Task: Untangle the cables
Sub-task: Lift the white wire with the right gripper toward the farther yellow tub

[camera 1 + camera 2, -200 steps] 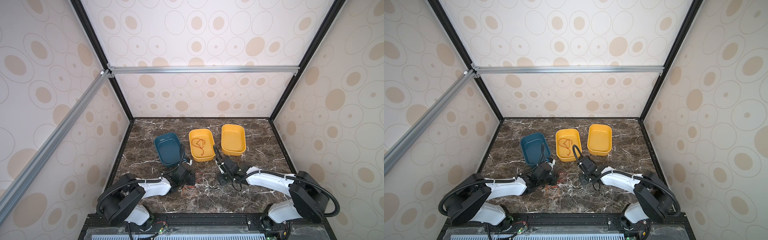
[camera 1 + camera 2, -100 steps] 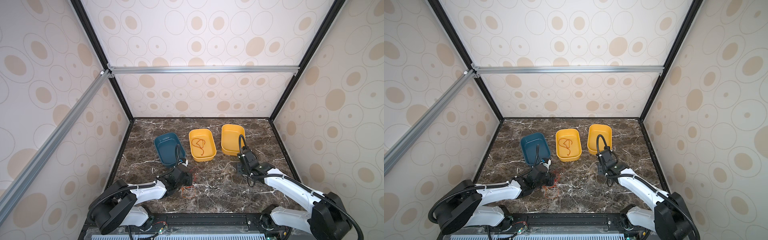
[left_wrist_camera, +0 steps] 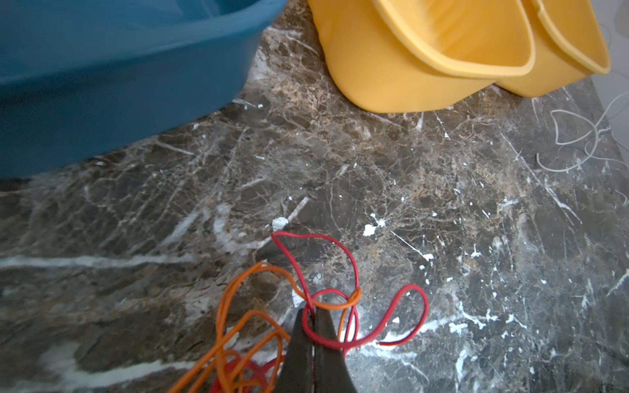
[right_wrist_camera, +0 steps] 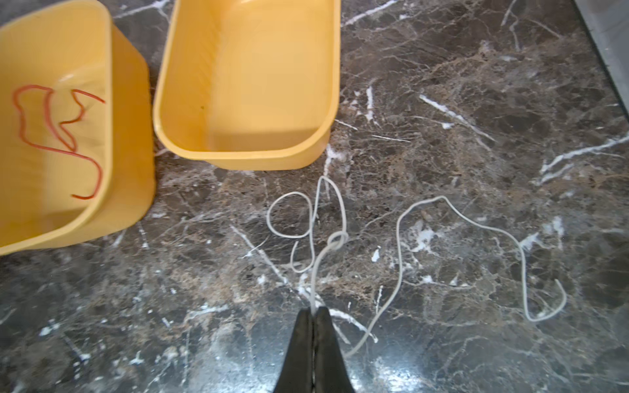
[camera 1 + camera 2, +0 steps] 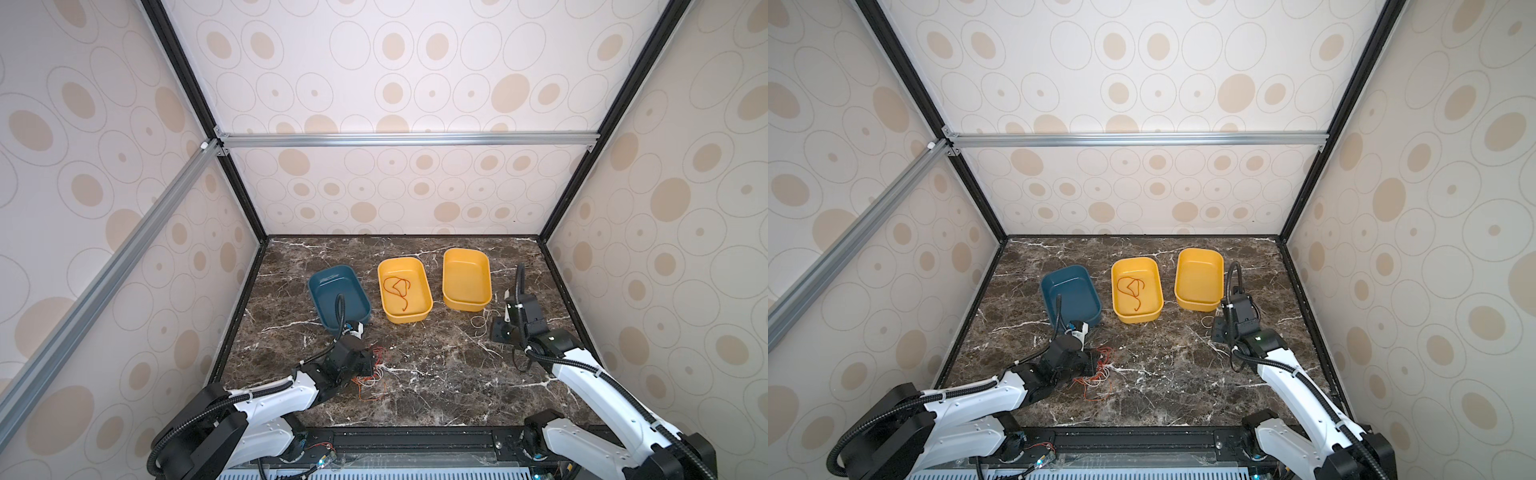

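A tangle of red and orange cables [image 5: 374, 374] [image 5: 1098, 374] lies on the marble near the front left. My left gripper [image 5: 368, 361] [image 5: 1090, 359] [image 3: 312, 311] is shut on a red cable [image 3: 354, 263] that an orange cable [image 3: 335, 305] loops around. My right gripper [image 5: 500, 332] [image 5: 1219, 330] [image 4: 312, 309] is shut on a white cable [image 4: 313, 279] [image 5: 482, 322] [image 5: 1207, 321]. That cable lies apart from the tangle in loose loops in front of the right yellow tray [image 5: 465, 305] [image 4: 238, 154]. Another red cable [image 5: 397, 289] [image 5: 1129, 286] [image 4: 47, 136] lies curled in the middle yellow tray [image 5: 415, 318] [image 5: 1142, 318].
A blue tray [image 5: 320, 282] [image 5: 1054, 282] [image 3: 102, 102] stands just behind my left gripper. The three trays form a row across the middle of the table. Patterned walls close in the left, right and back sides.
My right gripper has swung from the middle out to the right, drawing the white cable away from the tangle. My left gripper has pulled back slightly toward the front left with the tangle.
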Robot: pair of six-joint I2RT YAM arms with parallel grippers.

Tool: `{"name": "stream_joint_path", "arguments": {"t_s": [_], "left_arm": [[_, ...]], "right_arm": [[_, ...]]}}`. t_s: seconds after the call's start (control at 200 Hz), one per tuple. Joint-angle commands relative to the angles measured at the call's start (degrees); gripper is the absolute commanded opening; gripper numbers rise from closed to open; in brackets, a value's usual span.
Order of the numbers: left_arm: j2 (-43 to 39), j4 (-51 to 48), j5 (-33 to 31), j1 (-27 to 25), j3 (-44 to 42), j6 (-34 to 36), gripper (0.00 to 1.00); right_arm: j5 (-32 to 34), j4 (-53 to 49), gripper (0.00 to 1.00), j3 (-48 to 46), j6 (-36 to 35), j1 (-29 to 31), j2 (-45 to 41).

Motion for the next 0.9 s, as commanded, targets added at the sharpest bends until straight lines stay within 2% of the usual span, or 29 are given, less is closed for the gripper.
{"name": "stream_joint_path", "arguments": {"t_s": [0.0, 0.205, 0.31, 0.62, 0.895], "left_arm": [[-0.2, -0.2, 0.0, 0.5, 0.2, -1.0, 0.0], [0.0, 2.5, 1.6, 0.5, 0.3, -0.6, 0.0], [-0.3, 4.3, 2.7, 0.5, 0.1, -0.5, 0.0], [0.4, 7.7, 4.3, 0.5, 0.3, -0.8, 0.0], [1.6, 11.1, 5.1, 0.5, -1.2, -1.8, 0.0]], "right_arm": [[-7.9, -1.4, 0.0, 4.6, -0.9, 0.0, -1.6], [-20.1, -2.4, 0.0, 10.8, -0.6, 0.0, -2.8], [-24.1, -1.0, 0.0, 13.8, -0.1, 0.0, -2.8], [-23.9, 7.0, 0.0, 25.5, -0.2, 0.0, 5.0], [-19.7, 13.5, 0.0, 36.6, -6.6, -0.4, 13.6]]}}
